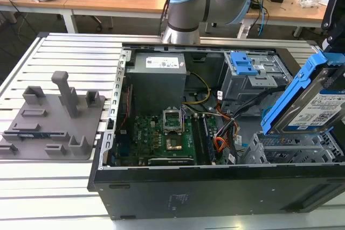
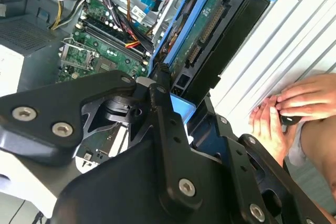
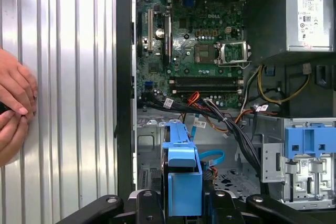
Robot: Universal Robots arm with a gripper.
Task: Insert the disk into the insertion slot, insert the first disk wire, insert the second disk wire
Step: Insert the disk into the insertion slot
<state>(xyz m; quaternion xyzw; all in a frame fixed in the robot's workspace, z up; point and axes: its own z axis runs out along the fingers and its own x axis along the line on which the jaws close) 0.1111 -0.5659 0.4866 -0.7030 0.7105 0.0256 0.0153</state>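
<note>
Clenched on the disk (image 1: 315,112) between the jaws, tilted for entry into the insertion slot (image 1: 291,150) just beneath.

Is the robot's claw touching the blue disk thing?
Touching. In the second wrist view, the gripper clamps the disk by its blue carrier, with its black fingers pressed against the carrier and no gap showing.

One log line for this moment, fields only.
pincer: shut on disk | disk: tilted above insertion slot | seated: no
</note>
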